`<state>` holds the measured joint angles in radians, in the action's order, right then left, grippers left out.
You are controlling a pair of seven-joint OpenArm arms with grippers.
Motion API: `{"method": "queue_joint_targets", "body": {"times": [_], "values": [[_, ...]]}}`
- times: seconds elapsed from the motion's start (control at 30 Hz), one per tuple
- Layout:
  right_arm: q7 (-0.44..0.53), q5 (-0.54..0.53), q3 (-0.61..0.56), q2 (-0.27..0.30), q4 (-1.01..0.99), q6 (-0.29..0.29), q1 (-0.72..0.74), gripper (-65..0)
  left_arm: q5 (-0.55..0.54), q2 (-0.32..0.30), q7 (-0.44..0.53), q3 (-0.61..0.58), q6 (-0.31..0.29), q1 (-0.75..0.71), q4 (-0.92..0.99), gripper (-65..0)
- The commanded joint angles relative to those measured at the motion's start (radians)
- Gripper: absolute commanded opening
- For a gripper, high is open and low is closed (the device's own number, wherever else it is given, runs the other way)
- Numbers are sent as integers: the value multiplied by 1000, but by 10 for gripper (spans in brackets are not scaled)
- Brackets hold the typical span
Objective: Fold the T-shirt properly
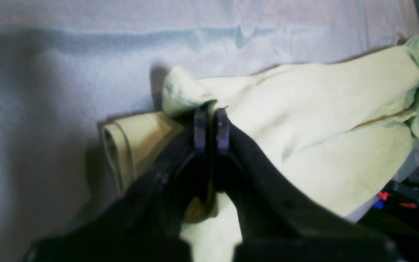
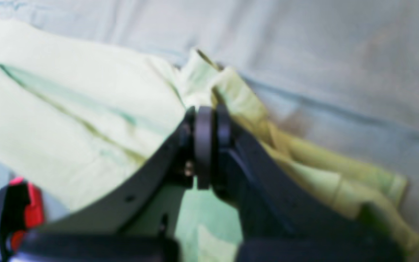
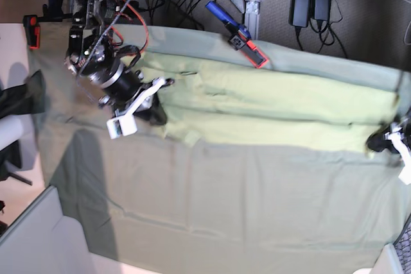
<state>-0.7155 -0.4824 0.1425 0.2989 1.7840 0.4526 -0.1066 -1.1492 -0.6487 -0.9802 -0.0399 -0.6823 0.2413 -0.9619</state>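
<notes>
The plain light yellow-green cotton T-shirt is lying stretched as a long band across the far part of the desk, on the duller grey-green table cloth, whose near half is lying bare. Only the wrist views are showing the grips: the left pincer is pinching a bunched shirt edge, and the right pincer is clamping the opposite folded end.

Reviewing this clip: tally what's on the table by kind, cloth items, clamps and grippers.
T-shirt: 1
Table cloth: 1
Clamps: 2, one blue and red, at the far edge, one black and red, at the far left corner
Grippers: 2, left gripper and right gripper, each shut on the T-shirt
Total: 6
</notes>
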Motion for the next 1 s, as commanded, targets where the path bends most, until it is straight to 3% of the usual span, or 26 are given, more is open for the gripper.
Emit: {"method": "queue_joint_targets", "body": {"times": [0.0,0.07,0.13,0.37,0.47,0.57,0.6,0.83,0.97], "values": [[22,-16,13,10,34,23,-8,-650,-21,-24,1,8,-16,21,-14,-628],[19,-29,16,16,55,23,-41,-650,-21,-28,-5,8,-16,20,-14,-507],[6,-47,17,18,68,23,-71,-650,-22,-36,-5,8,-16,18,-14,-436],[-1,-61,17,17,76,23,-142,-650,-39,-64,-6,8,-16,4,-14,-416],[-10,-60,17,17,76,23,-153,-650,-42,-73,-8,8,-16,4,-14,-331],[-26,-69,17,17,76,23,-154,-354,-48,-82,-8,8,-16,5,-14,-248],[-26,-69,17,17,76,23,-154,-294,-48,-86,-7,8,-16,5,-14,-241],[-23,-68,17,17,76,23,-154,-275,-91,-144,-9,8,-16,5,-14,-242],[-11,-71,17,17,76,23,-154,-275,-111,-146,-14,8,-16,5,-14,-242]]}}
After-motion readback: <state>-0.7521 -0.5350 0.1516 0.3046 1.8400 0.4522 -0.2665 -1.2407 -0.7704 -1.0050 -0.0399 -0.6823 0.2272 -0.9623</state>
